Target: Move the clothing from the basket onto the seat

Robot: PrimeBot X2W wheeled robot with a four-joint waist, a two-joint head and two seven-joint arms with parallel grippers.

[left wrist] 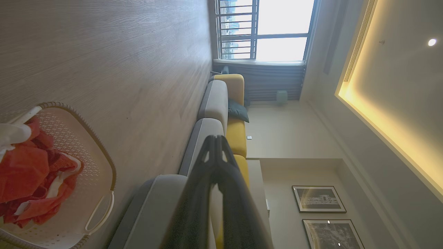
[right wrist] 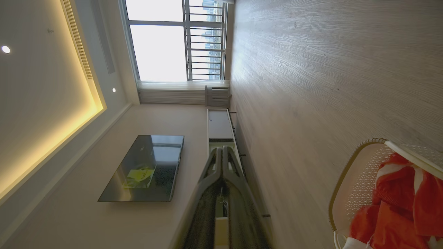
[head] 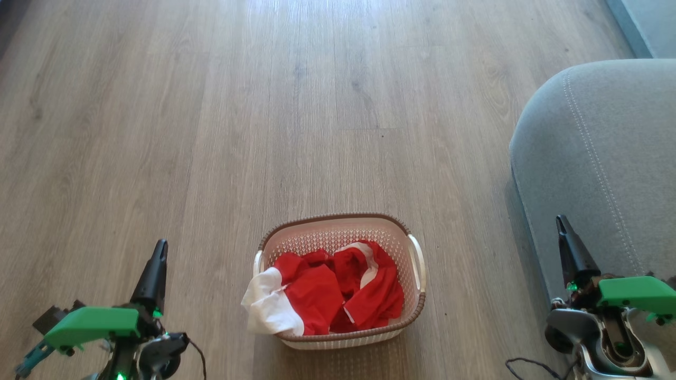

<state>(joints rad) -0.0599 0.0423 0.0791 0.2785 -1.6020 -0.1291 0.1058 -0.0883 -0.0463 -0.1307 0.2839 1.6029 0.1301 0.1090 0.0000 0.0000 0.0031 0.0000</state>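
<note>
The cream basket (head: 412,237) with a brown braided rim stands on the wooden floor at the bottom centre of the head view. Red and white clothing (head: 327,293) lies crumpled inside it, a white part hanging over the left rim. The grey seat (head: 602,158) rises at the right. My left gripper (head: 160,248) is shut and empty, left of the basket. My right gripper (head: 561,221) is shut and empty, in front of the seat's edge. The left wrist view shows the basket (left wrist: 100,162), the clothing (left wrist: 31,180) and the seat (left wrist: 211,103). The right wrist view shows the basket (right wrist: 360,176) and the clothing (right wrist: 398,204).
Wooden floor (head: 264,105) stretches ahead of the basket. A wall-mounted television (right wrist: 145,169) and a low cabinet (right wrist: 219,124) line the far wall. A window (left wrist: 266,27) closes the room's end. Yellow back cushions (left wrist: 237,135) and a dark pillow (left wrist: 238,111) sit on the sofa.
</note>
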